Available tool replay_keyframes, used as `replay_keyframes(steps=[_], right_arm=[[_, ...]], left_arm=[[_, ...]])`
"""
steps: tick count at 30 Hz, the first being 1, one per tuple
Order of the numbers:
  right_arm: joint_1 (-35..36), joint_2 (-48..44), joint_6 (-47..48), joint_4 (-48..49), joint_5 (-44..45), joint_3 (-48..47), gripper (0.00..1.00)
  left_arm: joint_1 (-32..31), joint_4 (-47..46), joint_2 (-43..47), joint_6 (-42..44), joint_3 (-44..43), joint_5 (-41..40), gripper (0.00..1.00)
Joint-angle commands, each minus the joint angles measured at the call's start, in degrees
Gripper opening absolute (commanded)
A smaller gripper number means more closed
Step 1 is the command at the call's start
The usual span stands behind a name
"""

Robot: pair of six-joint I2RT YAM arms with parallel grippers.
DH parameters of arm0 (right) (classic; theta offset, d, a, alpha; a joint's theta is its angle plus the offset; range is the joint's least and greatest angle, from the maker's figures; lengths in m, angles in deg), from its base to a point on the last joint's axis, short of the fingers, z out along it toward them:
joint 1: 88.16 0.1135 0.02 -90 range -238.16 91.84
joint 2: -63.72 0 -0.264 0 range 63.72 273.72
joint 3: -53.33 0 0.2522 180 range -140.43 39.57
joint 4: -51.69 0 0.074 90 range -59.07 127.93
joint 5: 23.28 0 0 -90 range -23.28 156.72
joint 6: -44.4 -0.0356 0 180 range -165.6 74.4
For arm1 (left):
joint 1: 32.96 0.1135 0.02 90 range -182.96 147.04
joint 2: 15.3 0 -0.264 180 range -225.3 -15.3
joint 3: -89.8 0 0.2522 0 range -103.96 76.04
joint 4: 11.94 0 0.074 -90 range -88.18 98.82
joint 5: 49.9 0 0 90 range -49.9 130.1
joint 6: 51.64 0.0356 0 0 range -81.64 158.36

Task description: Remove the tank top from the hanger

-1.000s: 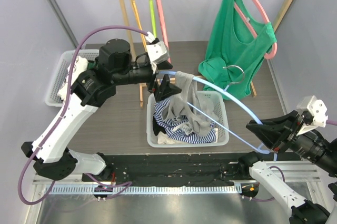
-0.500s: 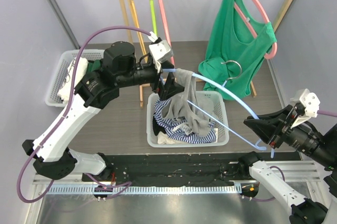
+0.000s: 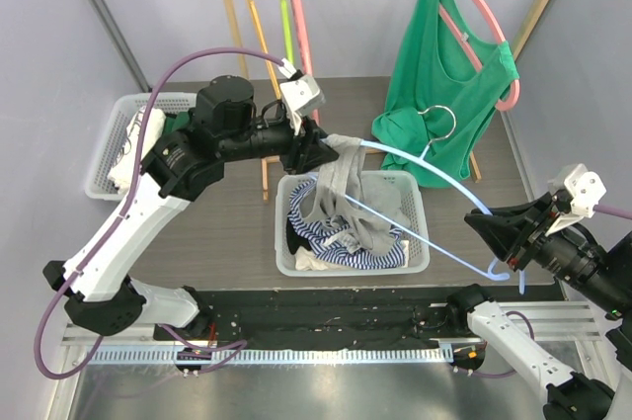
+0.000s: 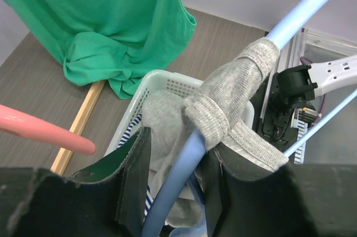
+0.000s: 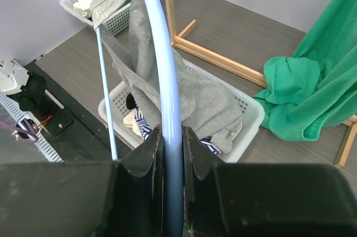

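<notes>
Left wrist, left gripper (image 4: 175, 159): jaws part-closed astride the blue hanger (image 4: 304, 5) arm; we cannot tell whether they grip.
Left wrist, tank top (image 4: 234, 97): grey strap wrapped round the hanger just beyond the fingertips.
Right wrist, right gripper (image 5: 172, 136): clamped tight on the hanger's other arm.
Right wrist, tank top: draped ahead of the fingers, down into the white basket (image 5: 113, 110).
Top external, tank top: we see it hanging below the left gripper, well apart from the right.

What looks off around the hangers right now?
The grey knit tank top has its strap wadded tightly around the light blue plastic hanger, right at the left gripper, while its body sags into the white plastic basket. Behind, the green tank top hangs lopsided off a tilted pink hanger.
</notes>
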Motion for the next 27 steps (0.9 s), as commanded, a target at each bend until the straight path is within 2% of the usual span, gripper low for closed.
replay_keyframes(steps=[1, 3, 4, 5, 6, 8, 14, 18, 22, 27], right_arm=[[-0.1, 1.2, -0.5, 5.4, 1.1, 1.1, 0.01], [-0.1, 0.9, -0.3, 5.3, 1.6, 1.7, 0.01], [-0.1, 0.8, -0.4, 5.2, 1.8, 2.2, 0.01], [-0.1, 0.8, -0.4, 5.3, 1.7, 2.4, 0.01], [-0.1, 0.8, -0.4, 5.5, 1.6, 2.7, 0.01], [-0.1, 1.0, -0.4, 5.7, 1.8, 2.8, 0.01], [-1.3, -2.0, 5.0, 10.1, 8.0, 6.7, 0.01], [-5.2, -7.7, 11.1, 18.5, 12.7, 13.8, 0.01], [-8.5, -11.9, 16.9, 22.8, 11.8, 15.7, 0.01], [-9.2, -12.5, 15.1, 21.1, 9.1, 14.5, 0.01]], left_arm=[[-1.2, -4.2, -1.2, -3.0, -3.6, 2.5, 0.08], [-1.3, -3.8, -1.5, -2.4, -5.7, 2.4, 0.07], [-1.3, -3.4, -1.7, -2.4, -6.3, 2.5, 0.11], [-1.3, -3.4, -1.7, -2.4, -6.7, 2.9, 0.42], [-1.3, -3.3, -1.7, -2.5, -7.1, 3.4, 0.58], [-1.2, -3.4, -1.8, -2.7, -7.2, 5.0, 0.80], [-1.3, -3.1, -1.6, -2.4, -7.3, 4.7, 0.84], [-1.3, -2.6, -1.3, -0.5, -7.4, 2.8, 0.81], [-1.3, -2.1, -1.6, 1.3, -6.9, 0.7, 0.78], [-1.5, -2.8, -3.4, 0.5, -6.5, 1.5, 0.74]])
